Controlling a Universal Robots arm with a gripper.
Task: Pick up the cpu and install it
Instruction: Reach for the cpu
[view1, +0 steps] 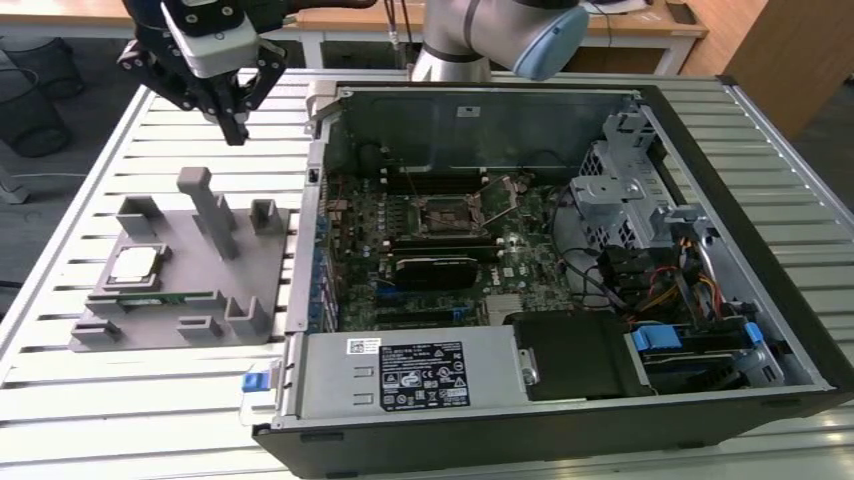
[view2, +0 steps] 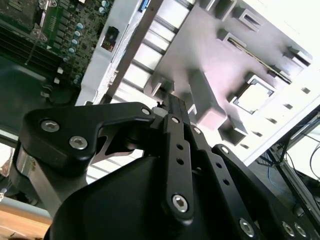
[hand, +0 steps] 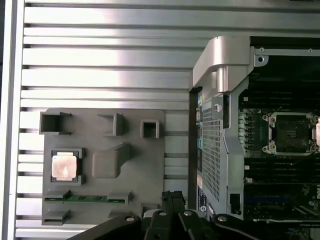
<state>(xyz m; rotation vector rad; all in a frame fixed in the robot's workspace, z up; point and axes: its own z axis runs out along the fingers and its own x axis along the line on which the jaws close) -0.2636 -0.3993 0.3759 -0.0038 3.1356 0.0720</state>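
The cpu (view1: 135, 263), a small square chip with a shiny metal top, lies flat in a recess of the grey holder block (view1: 200, 250) on the slatted table, at the exterior view's left. Both wrist views also catch the cpu (hand: 64, 166) (view2: 254, 95) in its recess. My gripper (view1: 238, 128) hangs high above the table behind the holder, well apart from the chip, shut with nothing in it. Its black fingertips (hand: 172, 196) point down beside the holder's edge near the case. The open socket (hand: 291, 133) sits on the motherboard (view1: 447, 213) inside the case.
An open computer case (view1: 747, 130) takes up the table's middle and the exterior view's right, with drive cages, cables and a power supply (view1: 400, 365). A green memory stick (view1: 160, 297) lies in the holder's front slot. Upright grey posts (view1: 200, 195) rise from the holder.
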